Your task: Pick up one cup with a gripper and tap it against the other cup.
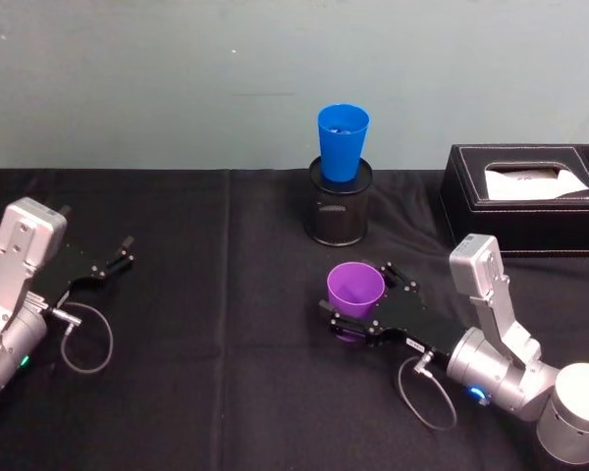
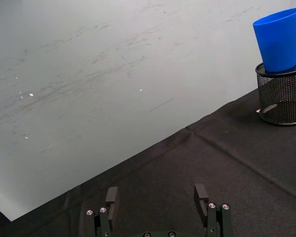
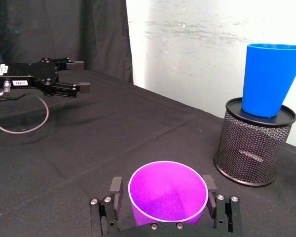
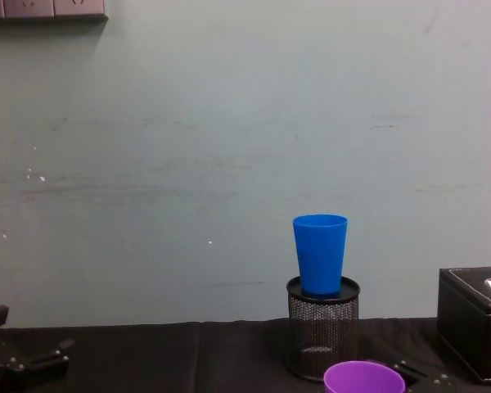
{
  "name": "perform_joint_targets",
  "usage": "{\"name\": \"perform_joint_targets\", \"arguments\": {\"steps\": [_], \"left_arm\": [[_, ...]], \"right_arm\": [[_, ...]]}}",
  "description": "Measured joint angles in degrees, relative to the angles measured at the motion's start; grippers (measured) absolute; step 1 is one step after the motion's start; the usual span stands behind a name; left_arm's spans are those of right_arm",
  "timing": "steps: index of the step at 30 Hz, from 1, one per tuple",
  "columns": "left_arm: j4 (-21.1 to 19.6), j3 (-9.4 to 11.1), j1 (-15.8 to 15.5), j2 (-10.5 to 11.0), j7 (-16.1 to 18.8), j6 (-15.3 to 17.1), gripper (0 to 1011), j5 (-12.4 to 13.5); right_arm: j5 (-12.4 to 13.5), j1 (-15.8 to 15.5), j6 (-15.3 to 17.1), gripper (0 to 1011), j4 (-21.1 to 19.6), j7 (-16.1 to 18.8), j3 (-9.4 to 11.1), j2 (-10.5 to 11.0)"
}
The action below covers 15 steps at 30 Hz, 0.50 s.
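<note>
Right gripper has its fingers around the upright purple plastic tumbler, grip unconfirmed; bright blue plastic tumbler sits ahead and higher, atop the black mesh holder; left gripper parked, fingers apart.

We face a pale grey-green wall, scuffed with faint streaks and small white specks. High in its left corner in the chest view we see the lower edge of a wall plate. Below the wall, a black cloth covers the desk, creased along a line running toward us. At the desk's right side sits a black tissue box with white tissue showing.
</note>
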Motion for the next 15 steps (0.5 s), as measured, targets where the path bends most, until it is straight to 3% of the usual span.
{"name": "perform_joint_targets", "arguments": {"steps": [5, 15], "left_arm": [[0.0, 0.0, 0.0, 0.0, 0.0, 0.0, 1000, 0.0], [0.0, 0.0, 0.0, 0.0, 0.0, 0.0, 1000, 0.0]], "right_arm": [[0.0, 0.0, 0.0, 1004, 0.0, 0.0, 0.0, 0.1], [0.1, 0.0, -0.1, 798, 0.0, 0.0, 0.0, 0.1]]}}
